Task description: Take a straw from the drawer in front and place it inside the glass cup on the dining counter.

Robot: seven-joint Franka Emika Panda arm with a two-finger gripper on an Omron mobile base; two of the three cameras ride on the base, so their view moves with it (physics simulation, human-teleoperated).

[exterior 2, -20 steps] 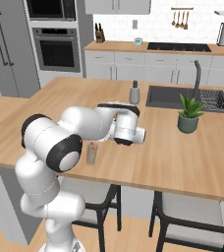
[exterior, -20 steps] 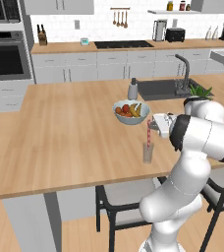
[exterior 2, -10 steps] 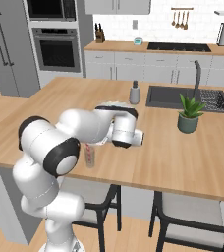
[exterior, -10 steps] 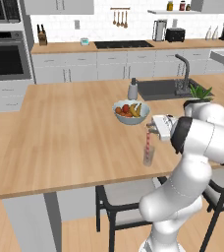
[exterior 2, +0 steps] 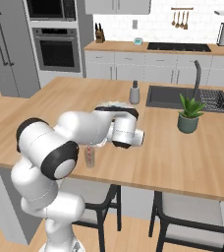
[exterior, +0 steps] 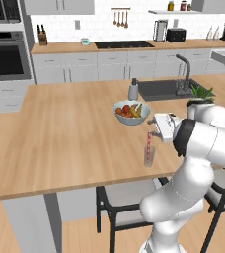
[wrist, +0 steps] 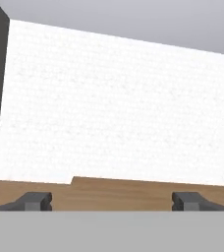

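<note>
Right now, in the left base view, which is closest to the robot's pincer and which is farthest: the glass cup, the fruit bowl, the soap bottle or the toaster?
From the pincer:
1. Glass cup, just below it on the dining counter, with the straw standing inside.
2. Fruit bowl, a bit to its left. These two are nearly a tie.
3. Soap bottle, behind the bowl.
4. Toaster, far back by the wall.

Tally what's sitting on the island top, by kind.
Glass cup: 1
Straw, standing in the cup: 1
Fruit bowl: 1
Soap bottle: 1
Potted plant: 1
Total: 5
</note>
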